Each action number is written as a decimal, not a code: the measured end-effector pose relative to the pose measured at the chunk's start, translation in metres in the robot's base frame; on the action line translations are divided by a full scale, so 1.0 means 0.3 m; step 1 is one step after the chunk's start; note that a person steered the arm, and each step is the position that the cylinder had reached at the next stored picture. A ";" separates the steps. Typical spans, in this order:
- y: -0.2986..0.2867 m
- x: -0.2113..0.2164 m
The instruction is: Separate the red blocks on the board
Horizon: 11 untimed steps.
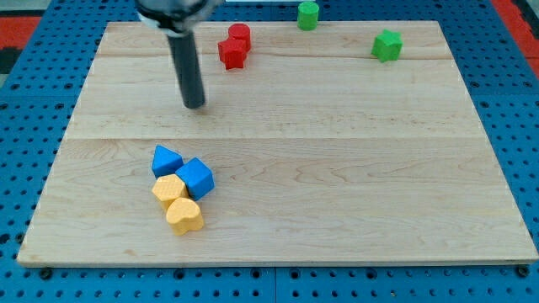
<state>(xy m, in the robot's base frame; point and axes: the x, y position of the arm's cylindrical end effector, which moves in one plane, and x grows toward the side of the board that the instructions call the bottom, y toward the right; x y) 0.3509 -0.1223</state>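
Two red blocks touch each other near the view's top: a red cylinder and, just below and left of it, a red star-shaped block. My tip rests on the board below and to the left of the red pair, a short gap away from them. The dark rod rises from it toward the view's top.
A green cylinder stands at the top edge and a green star-shaped block at the top right. At lower left a blue triangle, a blue cube and two yellow blocks cluster together. The wooden board lies on a blue pegboard.
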 end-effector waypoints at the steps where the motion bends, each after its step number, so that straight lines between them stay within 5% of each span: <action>1: -0.011 -0.223; 3: 0.209 -0.425; 4: 0.488 -0.392; 7: 0.111 -0.393; 8: 0.150 -0.242; 9: 0.518 -0.221; 10: 0.531 -0.092; 11: 0.820 0.016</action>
